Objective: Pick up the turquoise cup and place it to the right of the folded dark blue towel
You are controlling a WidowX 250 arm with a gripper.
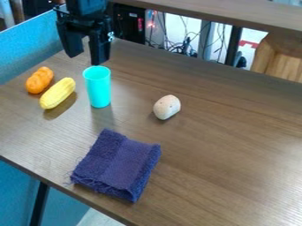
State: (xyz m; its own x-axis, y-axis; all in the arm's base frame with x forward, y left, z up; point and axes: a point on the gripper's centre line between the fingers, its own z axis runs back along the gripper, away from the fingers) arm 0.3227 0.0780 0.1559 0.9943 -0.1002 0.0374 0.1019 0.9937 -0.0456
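Purple cloth [118, 165]; gripper [87, 60] (arm [87, 8] cut off above) near turquoise cup [98, 87].

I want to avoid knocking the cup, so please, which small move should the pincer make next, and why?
Probably a slight shift toward the picture's right, before any lowering. The pincer hangs open, and in this view one finger lines up with the rim of the upright turquoise cup, while the gap sits left of it. Depth is hard to judge.
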